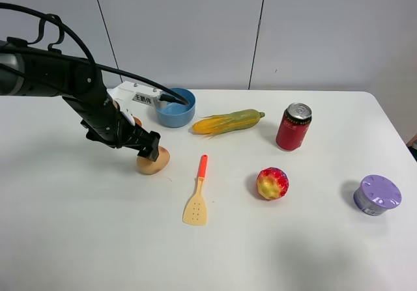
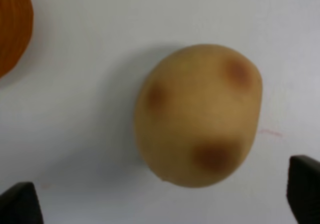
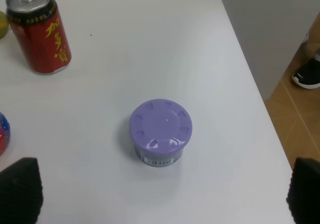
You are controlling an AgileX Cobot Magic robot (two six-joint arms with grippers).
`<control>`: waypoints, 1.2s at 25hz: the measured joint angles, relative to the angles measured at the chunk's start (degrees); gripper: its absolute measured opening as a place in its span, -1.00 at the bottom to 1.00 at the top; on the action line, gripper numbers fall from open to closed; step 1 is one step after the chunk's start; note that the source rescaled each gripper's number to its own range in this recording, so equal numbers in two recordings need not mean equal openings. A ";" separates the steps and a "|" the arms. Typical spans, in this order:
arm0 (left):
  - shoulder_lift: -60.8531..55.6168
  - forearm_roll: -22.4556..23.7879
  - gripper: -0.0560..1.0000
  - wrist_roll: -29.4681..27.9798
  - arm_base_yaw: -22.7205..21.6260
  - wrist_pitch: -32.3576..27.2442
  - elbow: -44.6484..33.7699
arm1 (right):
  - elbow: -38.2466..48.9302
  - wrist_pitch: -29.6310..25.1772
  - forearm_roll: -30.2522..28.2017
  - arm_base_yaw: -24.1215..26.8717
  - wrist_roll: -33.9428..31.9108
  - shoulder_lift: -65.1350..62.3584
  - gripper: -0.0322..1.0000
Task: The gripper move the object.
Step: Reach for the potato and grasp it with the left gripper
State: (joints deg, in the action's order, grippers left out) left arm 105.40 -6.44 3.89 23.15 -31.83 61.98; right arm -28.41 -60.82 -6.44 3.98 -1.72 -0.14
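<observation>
Tan with reddish-brown blotches, the potato point(image 1: 155, 165) is lying on the white table point(image 1: 98, 239) in the high view, left of centre, in front of the blue bowl point(image 1: 176, 109). Its long axis is running flat along the tabletop, roughly left to right in this view, though its upper part is hiding under the left gripper point(image 1: 150, 149). That gripper is hanging directly over the potato at the end of the black arm point(image 1: 65, 83); from here its jaw spacing is not showing. To the right, an orange spatula point(image 1: 197, 196), a corn cob point(image 1: 228, 121), a red can point(image 1: 294, 127), a red-yellow ball point(image 1: 272, 183) and a purple tub point(image 1: 376, 194) are sitting well apart from one another.

From the left wrist, the potato point(image 2: 199, 115) is filling the middle of the picture, three darker blotches facing the camera. The left gripper point(image 2: 162, 199) is spread wide, its two black fingertips point(image 2: 20, 204) standing off to either side and touching nothing. The potato's long axis is running more across the line between those tips than along it. An orange ridged thing point(image 2: 12, 28) is peeking in nearby.

From the right wrist, the right gripper point(image 3: 162, 194) is likewise gaping, empty, above the purple tub, with the can and a sliver of the ball beyond it.
</observation>
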 joint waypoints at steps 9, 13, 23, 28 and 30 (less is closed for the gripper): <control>3.42 -1.06 1.00 0.00 1.88 0.41 2.89 | 0.00 0.00 0.00 0.00 0.00 0.00 1.00; 4.53 -1.48 1.00 0.00 3.05 0.03 5.59 | 0.00 0.00 0.00 0.00 0.00 0.00 1.00; 8.85 -0.89 1.00 0.00 3.16 -0.83 6.05 | 0.00 0.00 0.00 0.00 0.00 0.00 1.00; 8.97 -0.63 1.00 0.24 3.16 1.72 6.05 | 0.00 0.00 0.00 0.00 0.00 0.00 1.00; 9.12 -0.63 1.00 0.40 3.09 2.30 6.05 | 0.00 0.00 0.00 0.00 0.00 0.00 1.00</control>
State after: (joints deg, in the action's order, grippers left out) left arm 114.52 -7.07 4.29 26.25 -29.53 68.03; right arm -28.41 -60.82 -6.44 3.98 -1.72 -0.14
